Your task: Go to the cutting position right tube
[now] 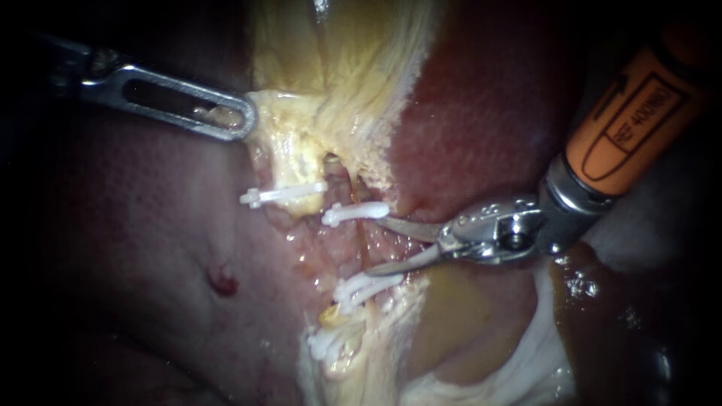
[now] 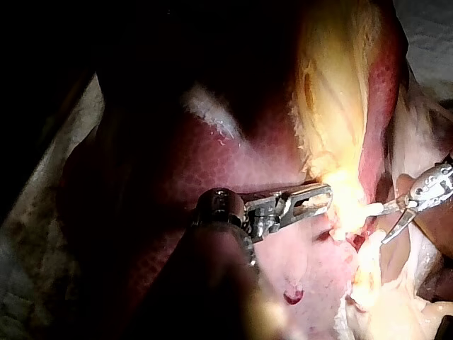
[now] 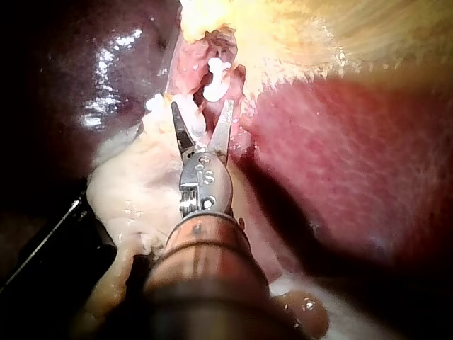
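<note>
Between 2 clips [image 1: 355, 213], right tool [image 1: 374, 246] open at the tube [image 1: 360, 237]; left tool [image 1: 244, 120] closed on tissue [image 1: 286, 143].

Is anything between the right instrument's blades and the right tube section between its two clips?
Nothing visible does. The right instrument, blades open, reaches the right tube in the gap between the upper clip and the lower clip. The left instrument, shut on yellowish tissue, is well aside.

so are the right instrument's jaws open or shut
Open. On the right instrument the jaws spread in a V with a clear gap, in both endoscope and right wrist views.
</note>
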### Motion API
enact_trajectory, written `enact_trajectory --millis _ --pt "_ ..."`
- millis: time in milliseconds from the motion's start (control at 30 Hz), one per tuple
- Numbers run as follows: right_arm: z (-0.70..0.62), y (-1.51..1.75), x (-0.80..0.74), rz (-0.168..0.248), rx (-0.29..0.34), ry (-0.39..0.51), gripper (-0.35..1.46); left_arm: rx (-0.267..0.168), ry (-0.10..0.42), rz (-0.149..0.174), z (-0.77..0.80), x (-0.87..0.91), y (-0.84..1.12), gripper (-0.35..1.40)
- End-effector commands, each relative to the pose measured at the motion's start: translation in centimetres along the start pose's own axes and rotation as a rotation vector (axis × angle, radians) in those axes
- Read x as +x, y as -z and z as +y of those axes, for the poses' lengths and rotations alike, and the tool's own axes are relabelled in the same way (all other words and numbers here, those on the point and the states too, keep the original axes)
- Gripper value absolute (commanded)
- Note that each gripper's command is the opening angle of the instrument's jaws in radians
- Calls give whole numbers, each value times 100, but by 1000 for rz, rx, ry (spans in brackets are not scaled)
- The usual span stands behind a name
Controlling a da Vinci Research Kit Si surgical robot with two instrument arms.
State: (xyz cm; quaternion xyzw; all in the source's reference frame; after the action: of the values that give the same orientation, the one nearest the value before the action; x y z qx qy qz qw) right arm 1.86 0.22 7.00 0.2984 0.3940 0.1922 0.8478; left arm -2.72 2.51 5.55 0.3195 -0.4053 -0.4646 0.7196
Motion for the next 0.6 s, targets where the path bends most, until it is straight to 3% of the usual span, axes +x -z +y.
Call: enact_trajectory --millis 33,600 --pt "1 -3 0 -3 3 3 141 0 0 0 0 0 0 -35" --pt "11 -23 7 101 136 66 141 1 -1 1 3 0 -1 -35"
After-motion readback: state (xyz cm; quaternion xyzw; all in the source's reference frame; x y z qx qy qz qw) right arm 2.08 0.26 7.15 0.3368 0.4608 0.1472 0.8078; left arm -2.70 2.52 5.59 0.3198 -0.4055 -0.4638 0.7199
